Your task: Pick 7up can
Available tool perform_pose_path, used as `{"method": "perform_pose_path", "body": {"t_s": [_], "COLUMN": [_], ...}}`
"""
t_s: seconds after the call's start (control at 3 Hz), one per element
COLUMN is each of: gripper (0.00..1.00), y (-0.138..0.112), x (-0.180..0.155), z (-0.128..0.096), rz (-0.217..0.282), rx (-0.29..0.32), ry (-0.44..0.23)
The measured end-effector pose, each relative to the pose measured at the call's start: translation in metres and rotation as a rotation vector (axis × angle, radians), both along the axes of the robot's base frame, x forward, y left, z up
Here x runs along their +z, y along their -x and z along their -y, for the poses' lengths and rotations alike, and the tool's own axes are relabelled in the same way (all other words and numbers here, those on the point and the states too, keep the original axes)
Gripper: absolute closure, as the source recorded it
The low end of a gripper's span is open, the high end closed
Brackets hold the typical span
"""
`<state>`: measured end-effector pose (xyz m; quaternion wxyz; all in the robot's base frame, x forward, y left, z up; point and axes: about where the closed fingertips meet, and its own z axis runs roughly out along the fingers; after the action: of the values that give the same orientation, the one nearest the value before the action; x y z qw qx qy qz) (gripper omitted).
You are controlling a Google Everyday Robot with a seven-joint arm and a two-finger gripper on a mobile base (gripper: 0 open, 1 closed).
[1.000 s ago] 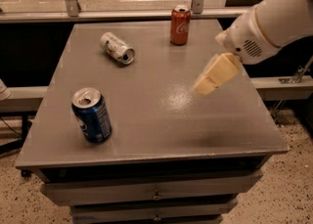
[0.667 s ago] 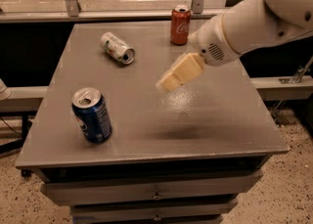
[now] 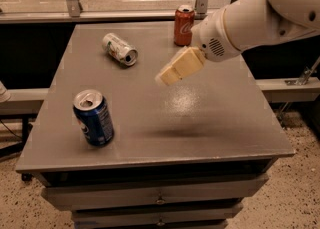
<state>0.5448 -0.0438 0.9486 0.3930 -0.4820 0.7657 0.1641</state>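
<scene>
The 7up can [image 3: 120, 49], whitish-silver with green markings, lies on its side at the back left of the grey table [image 3: 200, 123]. My gripper [image 3: 167, 77] has cream-coloured fingers and hangs above the middle of the table, to the right of the 7up can and a little nearer to me. It is apart from the can and holds nothing. My white arm reaches in from the upper right.
A red cola can [image 3: 184, 24] stands upright at the back of the table, just behind the gripper. A dark blue can [image 3: 93, 118] stands upright near the front left. Drawers sit below the tabletop. A rail and glass panel run behind the table.
My gripper has moved left across the table toward the 7up can. The cans have not moved.
</scene>
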Motion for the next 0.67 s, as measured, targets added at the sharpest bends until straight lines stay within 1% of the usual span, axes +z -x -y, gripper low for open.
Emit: {"method": "perform_pose_path", "body": {"t_s": [0.33, 0.67], "gripper": [0.0, 0.0], "y": [-0.002, -0.016], "x": [-0.001, -0.026], "z": [-0.004, -0.032], "rz": [0.013, 0.028], "rx": [-0.008, 0.004], "ry": [-0.018, -0.091]}}
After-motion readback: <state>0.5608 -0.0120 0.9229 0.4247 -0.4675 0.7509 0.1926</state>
